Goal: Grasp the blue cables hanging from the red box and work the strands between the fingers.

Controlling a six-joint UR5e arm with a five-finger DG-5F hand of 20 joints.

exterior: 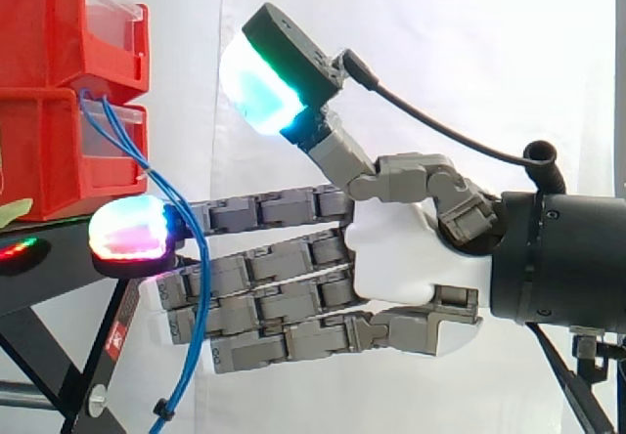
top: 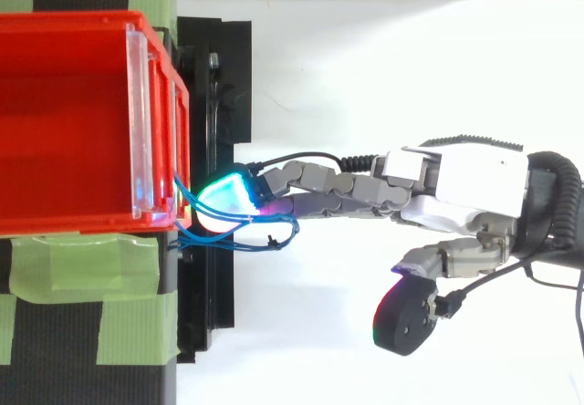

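Thin blue cables (exterior: 201,297) hang from the front of the lower red bin (exterior: 44,160) and run down past the stand's edge. My hand (exterior: 411,258) reaches in from the right with its fingers straight and level, pointing at the bin. The strands cross the fingers just behind the tips, one passing by the uppermost glowing fingertip (exterior: 132,229). The thumb stands raised and apart, away from the cables. From above, the blue cables (top: 274,238) loop beside a cyan fingertip (top: 228,204) at the red bin's (top: 73,113) front wall. The hand (top: 456,181) is open.
A second red bin (exterior: 59,23) is stacked on the lower one, both with clear front panels. They rest on a black stand (exterior: 49,278) with slanted legs. Green tape (top: 73,268) covers the stand's top. A white curtain hangs behind.
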